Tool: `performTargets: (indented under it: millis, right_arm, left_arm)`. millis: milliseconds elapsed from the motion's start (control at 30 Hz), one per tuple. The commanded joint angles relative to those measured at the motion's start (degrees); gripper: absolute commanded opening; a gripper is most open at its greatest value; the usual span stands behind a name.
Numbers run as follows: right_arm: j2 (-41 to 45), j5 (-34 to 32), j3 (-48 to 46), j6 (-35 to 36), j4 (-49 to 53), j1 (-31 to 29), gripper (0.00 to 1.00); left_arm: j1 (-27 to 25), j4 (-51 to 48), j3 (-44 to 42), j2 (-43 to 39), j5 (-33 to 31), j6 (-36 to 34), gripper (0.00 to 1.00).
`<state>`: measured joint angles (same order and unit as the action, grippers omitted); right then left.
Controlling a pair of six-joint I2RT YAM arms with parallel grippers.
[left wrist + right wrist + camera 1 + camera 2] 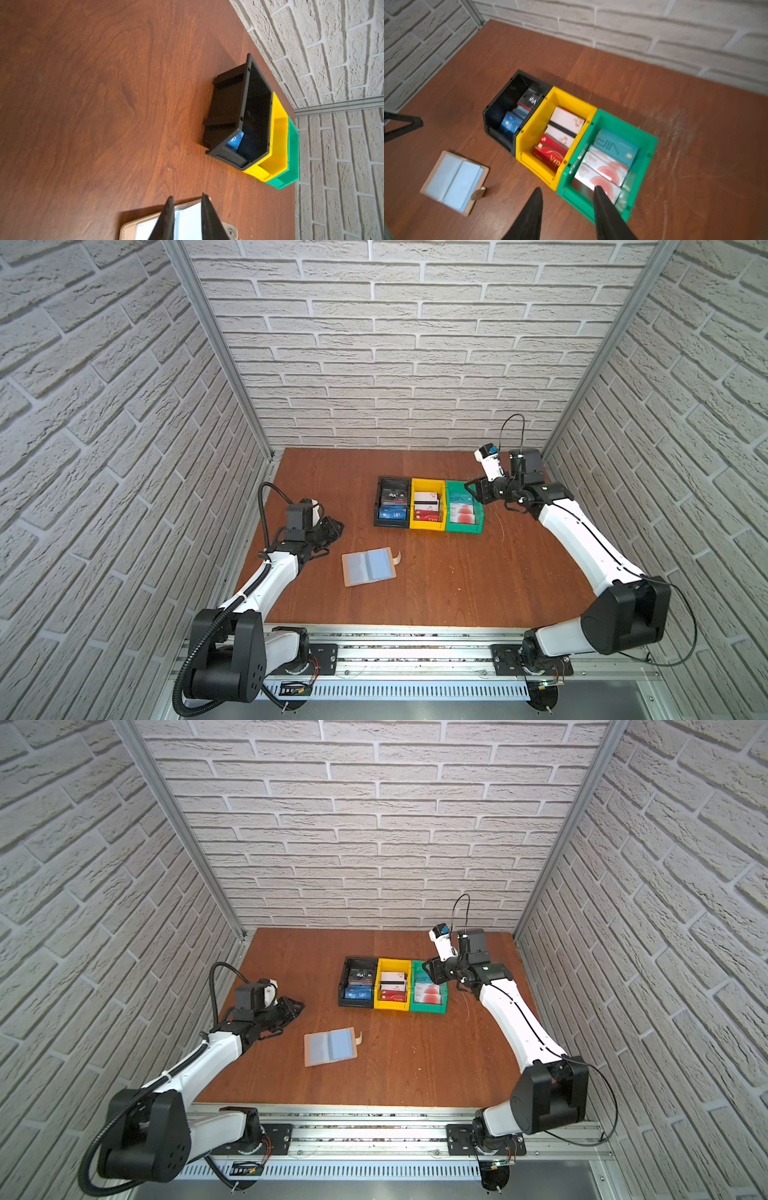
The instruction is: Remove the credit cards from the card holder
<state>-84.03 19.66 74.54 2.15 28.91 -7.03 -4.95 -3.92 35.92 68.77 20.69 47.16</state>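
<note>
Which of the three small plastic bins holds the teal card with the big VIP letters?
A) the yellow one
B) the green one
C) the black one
B: the teal rectangular plastic card with large VIP letters lies inside the green plastic bin, next to pale cards with red circles.

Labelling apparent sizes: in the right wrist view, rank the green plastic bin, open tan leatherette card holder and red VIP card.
Largest: green plastic bin, also nearest the camera.
Then: open tan leatherette card holder.
Smallest: red VIP card.
</note>
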Motion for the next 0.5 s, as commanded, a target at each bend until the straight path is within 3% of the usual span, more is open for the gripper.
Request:
performTargets:
  millis: [0,200,467]
  right_arm:
    - [-3.53,8.71,-2.81,-5.32,-1.19,-0.17,0.40]
    - [-7.27,11.11,-7.50,-8.31,-5.48,-0.31,0.38]
    - [-7.71,1.88,-7.66,-0.10,-4.99,-0.18,0.33]
  left_arm:
    - [0.38,-0.38,-0.82,-1.02,-1.11,-1.16,0.25]
    - [0.38,-1.44,-4.03,-3.10,-3.08,-0.41,0.25]
    - [0.47,-1.95,-5.03,-6.40,-9.61,-3.43,0.27]
